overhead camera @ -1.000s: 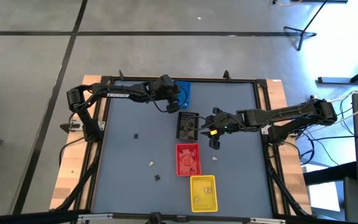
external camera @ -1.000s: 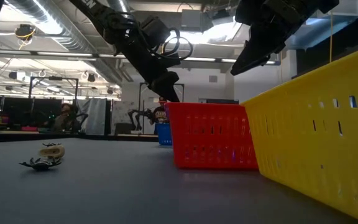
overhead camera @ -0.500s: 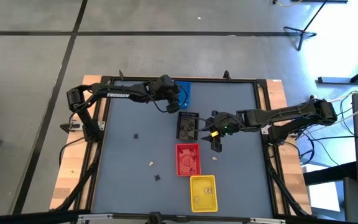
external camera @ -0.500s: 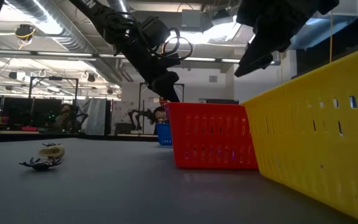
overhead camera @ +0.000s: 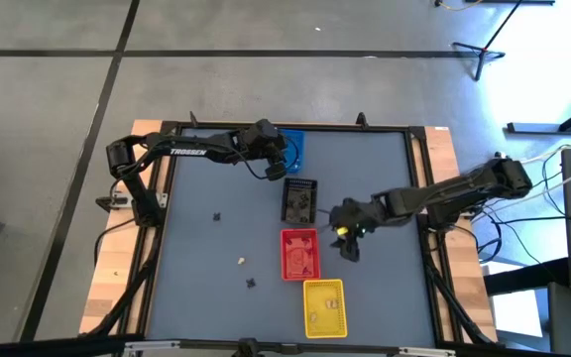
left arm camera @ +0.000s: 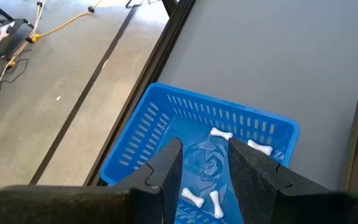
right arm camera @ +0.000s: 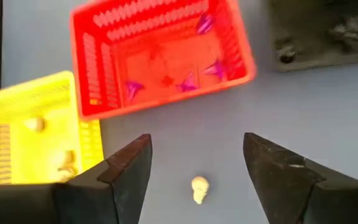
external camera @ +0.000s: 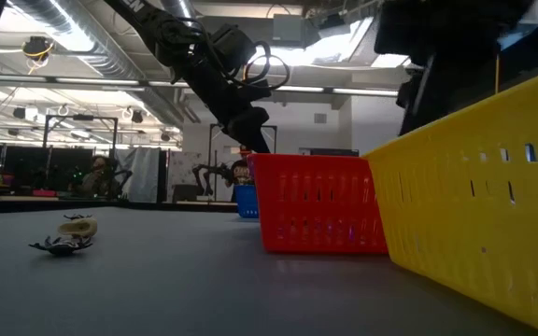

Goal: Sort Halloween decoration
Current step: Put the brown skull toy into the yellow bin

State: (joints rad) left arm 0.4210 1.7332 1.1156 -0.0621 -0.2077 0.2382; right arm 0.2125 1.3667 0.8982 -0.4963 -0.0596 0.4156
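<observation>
Since a second ago my right tool (right arm camera: pixel 194 165) swings toward the worktop's near edge, fingers spread above a cream piece (right arm camera: pixel 198 189) beside the red tray (right arm camera: pixel 160 56). Descending off-centre could flick it away. Left tool (left arm camera: pixel 205 165), slightly parted, hovers over the blue tray (left arm camera: pixel 135 134).

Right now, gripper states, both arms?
Left gripper: open, empty, over the blue tray.
Right gripper: open, empty, above a cream piece.

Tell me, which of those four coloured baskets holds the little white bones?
The blue plastic basket at the table's far edge, under the left claw. White bones lie inside; the red basket holds purple pieces instead.
</observation>
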